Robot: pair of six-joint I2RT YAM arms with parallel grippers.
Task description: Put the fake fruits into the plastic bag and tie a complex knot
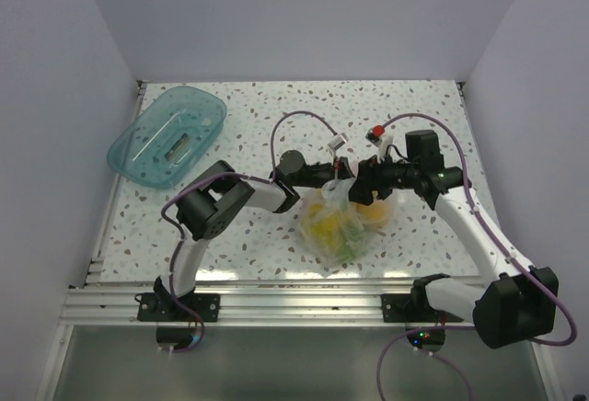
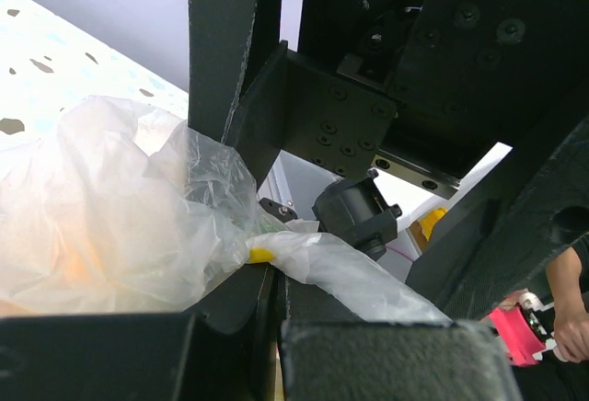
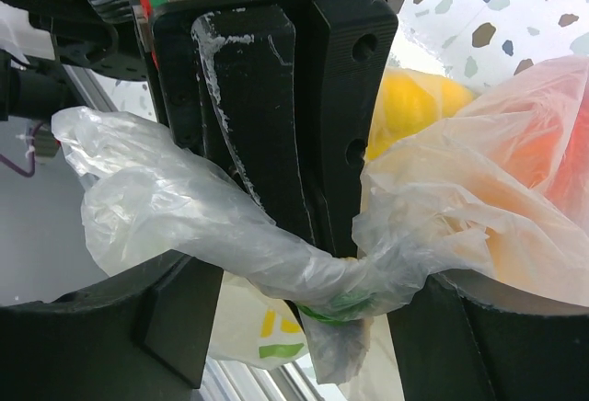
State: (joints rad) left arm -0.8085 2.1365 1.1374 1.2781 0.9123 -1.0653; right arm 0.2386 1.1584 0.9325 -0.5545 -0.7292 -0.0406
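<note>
The plastic bag (image 1: 333, 226) lies on the table between both arms, with the fake fruits inside: a yellow piece (image 1: 322, 222), an orange one (image 1: 375, 212) and green (image 1: 351, 241). My left gripper (image 1: 337, 180) is shut on the bag's twisted neck (image 2: 350, 277); its jaws (image 2: 276, 281) are pressed together over the plastic. My right gripper (image 3: 308, 286) stands open, one finger on each side of the twisted strand (image 3: 276, 254), which runs across the gap. In the right wrist view, yellow fruit (image 3: 409, 107) and orange-red fruit (image 3: 543, 153) show through the bag (image 3: 479, 180). The right gripper (image 1: 363, 186) faces the left one.
A teal see-through oval tray (image 1: 167, 136) sits at the back left of the speckled table. An aluminium rail (image 1: 276, 295) runs along the near edge. White walls close in the left, back and right sides. Purple cables loop over both arms.
</note>
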